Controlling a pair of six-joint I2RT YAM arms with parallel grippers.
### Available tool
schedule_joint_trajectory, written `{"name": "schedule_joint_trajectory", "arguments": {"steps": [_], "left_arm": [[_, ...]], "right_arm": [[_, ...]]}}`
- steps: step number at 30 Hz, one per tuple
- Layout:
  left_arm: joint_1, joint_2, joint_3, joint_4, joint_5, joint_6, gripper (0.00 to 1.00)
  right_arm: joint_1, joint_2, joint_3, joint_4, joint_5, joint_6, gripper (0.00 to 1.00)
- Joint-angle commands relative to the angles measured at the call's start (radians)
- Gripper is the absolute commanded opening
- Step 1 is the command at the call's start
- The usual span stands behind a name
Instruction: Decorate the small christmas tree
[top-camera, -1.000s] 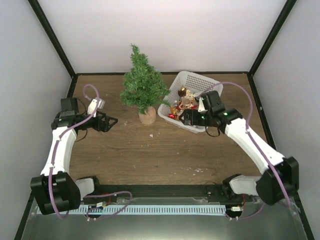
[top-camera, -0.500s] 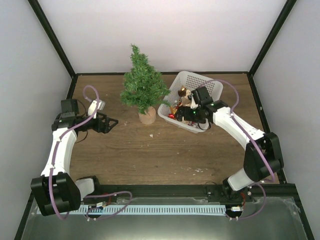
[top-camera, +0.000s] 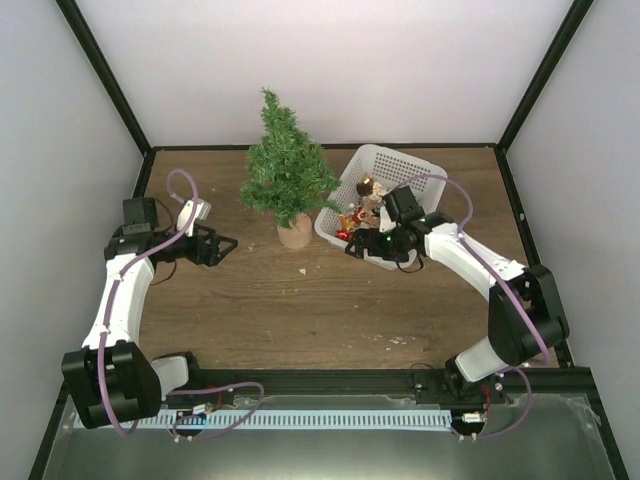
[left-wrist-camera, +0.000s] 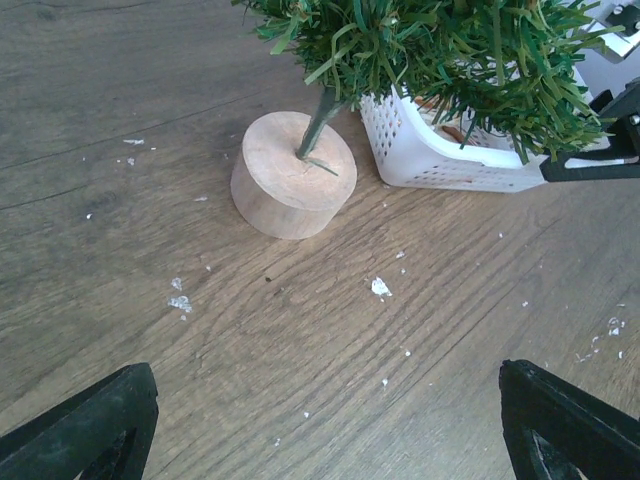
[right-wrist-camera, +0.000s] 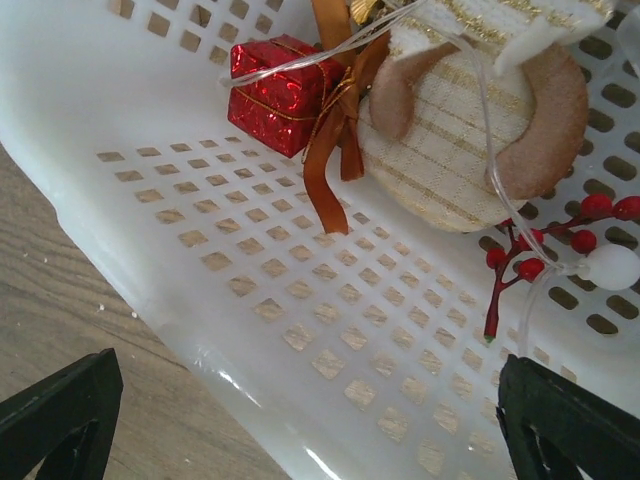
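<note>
The small christmas tree (top-camera: 285, 172) stands upright at the back middle of the table on its round tan base (top-camera: 295, 233); the base (left-wrist-camera: 293, 174) and low branches show in the left wrist view. My left gripper (top-camera: 222, 245) is open and empty, left of the tree. A white basket (top-camera: 425, 172) right of the tree holds ornaments. My right gripper (top-camera: 356, 247) is open and empty over the basket's near left part. The right wrist view shows a red gift box (right-wrist-camera: 276, 92), a cream and tan ornament (right-wrist-camera: 470, 130) and a red berry sprig (right-wrist-camera: 540, 250) on the basket floor (right-wrist-camera: 300, 290).
Black frame posts rise at the back corners, with white walls around. Small white flecks (left-wrist-camera: 381, 288) lie on the wooden table (top-camera: 300, 310) near the tree base. The basket (left-wrist-camera: 440, 160) touches the tree's lower branches.
My right arm has moved forward and left, bringing its gripper lower over the basket's near left part. The left arm has not moved.
</note>
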Motion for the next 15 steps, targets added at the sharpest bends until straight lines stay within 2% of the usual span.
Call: {"name": "schedule_joint_trajectory", "arguments": {"steps": [1,9,15], "left_arm": [[0.005,-0.001,-0.004,0.001,0.034,0.012,0.93],[0.004,0.007,-0.003,0.0,0.042,0.008,0.93],[0.004,0.015,0.013,-0.011,0.051,0.008,0.93]], "right_arm": [[0.033,-0.019,-0.017,-0.031,-0.041,0.004,0.95],[0.152,-0.092,-0.032,-0.129,-0.068,0.009,0.96],[0.282,-0.175,-0.16,-0.152,-0.116,0.096,0.97]]}}
